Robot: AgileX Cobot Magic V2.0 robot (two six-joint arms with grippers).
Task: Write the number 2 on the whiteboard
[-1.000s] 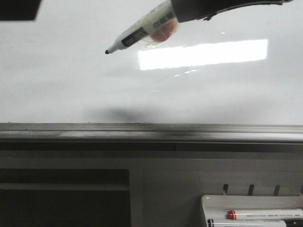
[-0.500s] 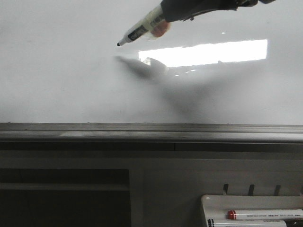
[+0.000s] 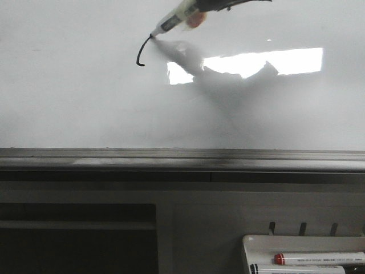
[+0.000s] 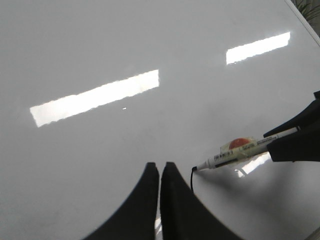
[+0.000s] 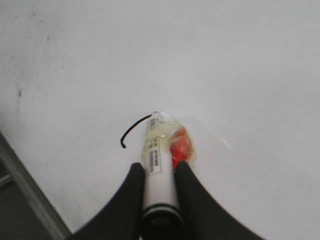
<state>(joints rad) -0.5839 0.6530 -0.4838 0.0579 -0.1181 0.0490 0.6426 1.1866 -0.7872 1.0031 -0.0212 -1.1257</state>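
We note the right gripper [image 5: 159,172] clamped on a marker [image 3: 178,17], tip touching the whiteboard [image 3: 74,97] at its far centre. There the number 2 [image 3: 142,51] is only a short black curve. Left gripper [image 4: 160,175] fingers pressed together, holding nothing.

Office or classroom: wall whiteboard [image 3: 85,97] above a marker tray [image 3: 251,245].

Counted: one whiteboard [image 3: 74,103]; one short curved black stroke [image 3: 142,51]; one marker [image 3: 174,20] at the board; two further markers [image 3: 319,258] lying in one white tray [image 3: 246,251]; four hooks [image 3: 302,228] above the tray; two grippers, left [image 4: 160,190] and right [image 5: 159,172].
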